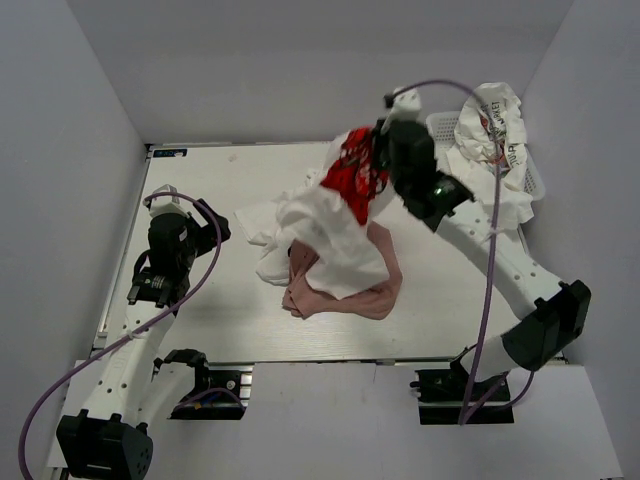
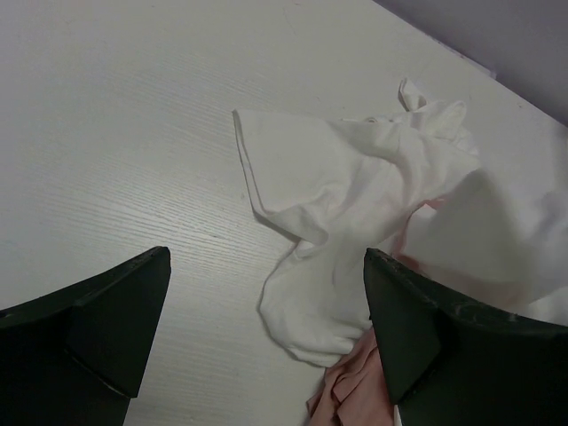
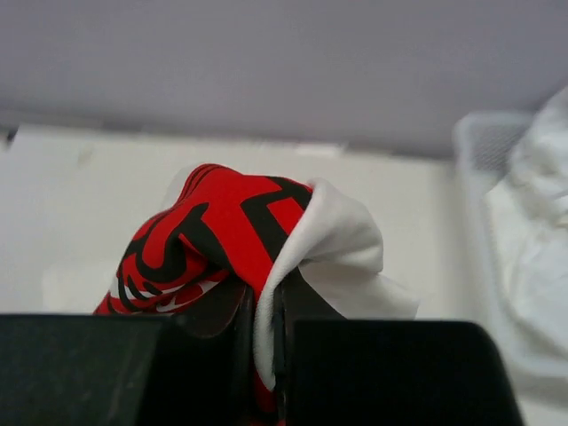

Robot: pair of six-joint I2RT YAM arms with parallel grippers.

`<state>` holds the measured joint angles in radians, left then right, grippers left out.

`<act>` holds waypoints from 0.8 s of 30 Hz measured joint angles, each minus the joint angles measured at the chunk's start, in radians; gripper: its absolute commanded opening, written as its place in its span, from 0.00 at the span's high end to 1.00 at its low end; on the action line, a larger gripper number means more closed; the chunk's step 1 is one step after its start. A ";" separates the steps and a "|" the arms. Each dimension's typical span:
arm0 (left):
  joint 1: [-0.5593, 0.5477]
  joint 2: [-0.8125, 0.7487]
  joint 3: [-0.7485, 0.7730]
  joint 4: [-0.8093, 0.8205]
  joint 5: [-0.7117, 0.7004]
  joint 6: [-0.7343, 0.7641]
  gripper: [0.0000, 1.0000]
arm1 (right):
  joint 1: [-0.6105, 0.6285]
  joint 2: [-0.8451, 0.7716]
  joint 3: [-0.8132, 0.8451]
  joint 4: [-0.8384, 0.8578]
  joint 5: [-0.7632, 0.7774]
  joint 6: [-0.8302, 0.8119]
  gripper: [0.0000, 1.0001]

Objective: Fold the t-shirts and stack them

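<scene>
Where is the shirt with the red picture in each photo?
Top external: the red-print t-shirt hangs in the air, upper middle, above the pink t-shirt.
Left wrist: no red shows; cannot tell whether the white cloth is part of it.
Right wrist: centre, pinched in the right gripper.
Shared landmark: the white table, in all three views.

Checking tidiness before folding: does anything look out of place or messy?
Nothing damaged. The red-print tee, pinched in the right claw, hangs crumpled over the pink tee mid-table, and a lettered white tee hangs over the basket rim at the right rear.
</scene>
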<state>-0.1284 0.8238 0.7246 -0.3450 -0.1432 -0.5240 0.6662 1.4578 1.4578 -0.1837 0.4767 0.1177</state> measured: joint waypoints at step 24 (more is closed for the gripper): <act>0.000 0.037 0.000 -0.022 -0.055 0.000 0.00 | -0.733 0.495 0.800 0.027 -0.115 -0.076 1.00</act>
<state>-0.1284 0.8604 0.7246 -0.3672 -0.1986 -0.5236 -0.0669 1.9530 2.2581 -0.1570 0.3618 0.0418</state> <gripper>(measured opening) 0.993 0.104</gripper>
